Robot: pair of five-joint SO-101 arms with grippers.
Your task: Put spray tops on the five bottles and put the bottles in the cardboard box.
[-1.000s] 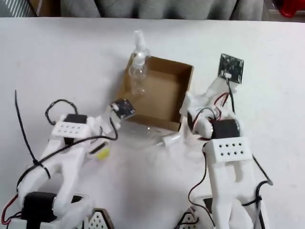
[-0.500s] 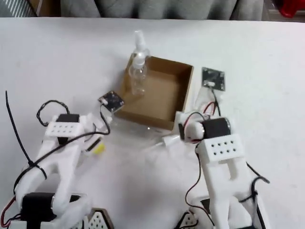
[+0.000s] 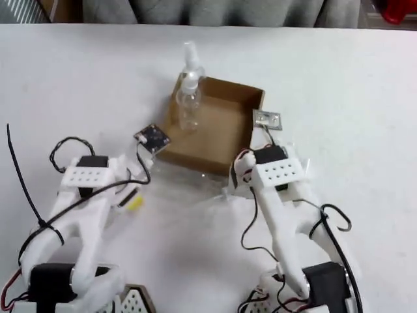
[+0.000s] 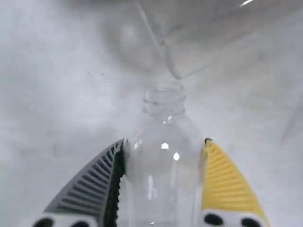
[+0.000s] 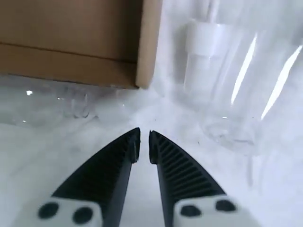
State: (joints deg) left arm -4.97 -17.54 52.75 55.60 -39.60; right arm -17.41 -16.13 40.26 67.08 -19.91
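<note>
The left gripper [image 4: 164, 142] pinches a clear plastic bottle [image 4: 163, 182] by its round body; a ribbed grey finger [image 4: 90, 189] and a ribbed yellow finger [image 4: 225, 179] press on opposite sides. The neck of this bottle is threaded and uncapped; its base is cut off at the picture's edge. Beyond the neck lies a blurred bottle [image 4: 189, 38], also clear, its outline hard to trace. The right gripper [image 5: 144, 137] has its black ribbed fingers pressed almost together; only a thin slit remains between the tips, with nothing in it. It hangs low over the white table [image 3: 78, 72], just off a corner of the brown cardboard box [image 5: 142, 42]. Near that corner a white cylindrical spray top [image 5: 203, 38] rests against a streaked bottle [image 5: 236, 104] marked by bright glare; whether the top is seated on a neck cannot be told. A faint bottle [image 5: 71, 104] lies along the box wall. In the high view the box is square and open; an upright bottle [image 3: 189, 104] with a fitted top [image 3: 189, 55] stands at its far left corner; whether its base is inside the wall cannot be told. The white right arm [image 3: 280, 173] with black cables covers the table by the box's near right corner.
</note>
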